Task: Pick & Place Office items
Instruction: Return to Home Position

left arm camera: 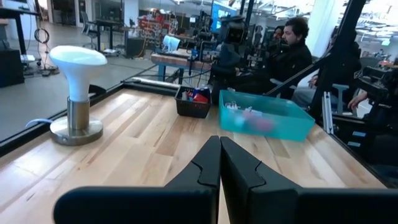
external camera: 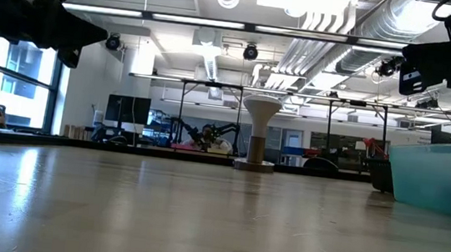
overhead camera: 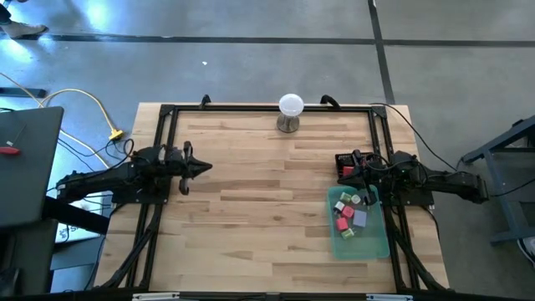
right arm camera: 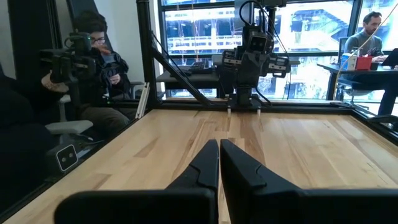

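Observation:
Several small office items [overhead camera: 351, 211], in red, purple, pink and pale green, lie inside the translucent green tray [overhead camera: 368, 242] at the table's right side; the left wrist view shows them through the tray wall [left arm camera: 264, 121]. My left gripper [overhead camera: 203, 166] hovers shut above the table's left side, pointing level toward the right. My right gripper [overhead camera: 344, 170] hovers shut at the right side, just beyond the tray's far end, pointing left. In each wrist view the two fingers meet, left [left arm camera: 219, 149] and right [right arm camera: 219, 152], with nothing between them.
A white mushroom-shaped lamp on a metal stand [overhead camera: 290, 113] stands at the table's far edge, centre. A small black bin [left arm camera: 193, 102] with red pieces sits beside the tray's far end. A black frame [overhead camera: 251, 107] runs round the table. Bare wood [overhead camera: 251, 217] lies between the arms. People sit beyond the table.

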